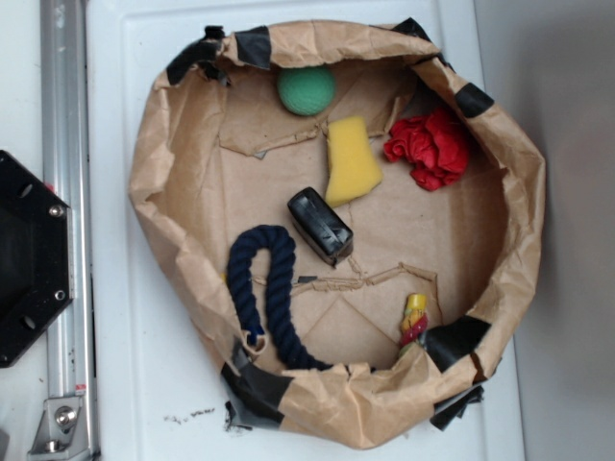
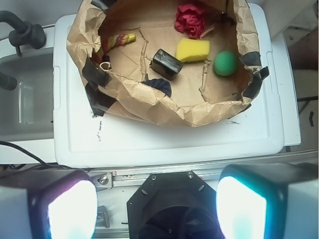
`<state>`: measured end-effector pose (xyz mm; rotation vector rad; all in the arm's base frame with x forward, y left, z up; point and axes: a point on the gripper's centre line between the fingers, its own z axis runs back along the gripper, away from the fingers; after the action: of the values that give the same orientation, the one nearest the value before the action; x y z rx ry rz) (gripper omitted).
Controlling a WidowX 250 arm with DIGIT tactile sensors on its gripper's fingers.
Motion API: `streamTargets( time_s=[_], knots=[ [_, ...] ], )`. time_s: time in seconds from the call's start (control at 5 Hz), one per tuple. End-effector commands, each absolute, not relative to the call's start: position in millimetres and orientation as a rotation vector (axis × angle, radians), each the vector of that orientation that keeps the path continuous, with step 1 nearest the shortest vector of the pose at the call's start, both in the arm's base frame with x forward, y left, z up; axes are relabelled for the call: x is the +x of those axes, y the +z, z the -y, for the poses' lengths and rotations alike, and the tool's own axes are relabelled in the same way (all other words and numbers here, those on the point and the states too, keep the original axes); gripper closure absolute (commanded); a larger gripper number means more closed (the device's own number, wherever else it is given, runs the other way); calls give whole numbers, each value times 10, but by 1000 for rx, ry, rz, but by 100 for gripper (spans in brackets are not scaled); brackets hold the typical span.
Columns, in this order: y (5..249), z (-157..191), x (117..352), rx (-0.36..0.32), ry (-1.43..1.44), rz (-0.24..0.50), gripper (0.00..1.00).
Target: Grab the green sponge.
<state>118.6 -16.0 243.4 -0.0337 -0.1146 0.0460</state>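
Gripper (image 2: pixel 149 204) fingers spread apart and empty, the WidowX hangs high over the bench, well short of a brown-paper nest (image 1: pixel 524 202) that appears built to corral its contents. Inside, far ahead and right of the tool: one green sponge (image 2: pixel 225 63), just beside one yellow sponge (image 2: pixel 193 50); also one black box (image 2: pixel 166 63), one navy rope (image 1: pixel 271 288), one red cloth (image 2: pixel 190 19).

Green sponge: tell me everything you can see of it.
The green sponge is a round, ball-like piece with a matte, finely textured surface, whole and undented. It sits on the floor of the brown paper basket, close to the wall, beside the yellow sponge but apart from it. Nothing but the paper touches it. In the wrist view the gripper is open, outside the basket and far from it.
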Motion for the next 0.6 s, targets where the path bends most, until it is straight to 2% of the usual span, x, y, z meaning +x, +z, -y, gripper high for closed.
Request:
streamTargets(
  time_s=[0.0, 0.2, 0.4],
  knots=[
    [2434, 160, 1186, -34, 46, 115, 0],
    [2221, 130, 1636, 38, -160, 164, 0],
    [1942, 110, 2059, 34, -287, 246, 0]
  ],
)
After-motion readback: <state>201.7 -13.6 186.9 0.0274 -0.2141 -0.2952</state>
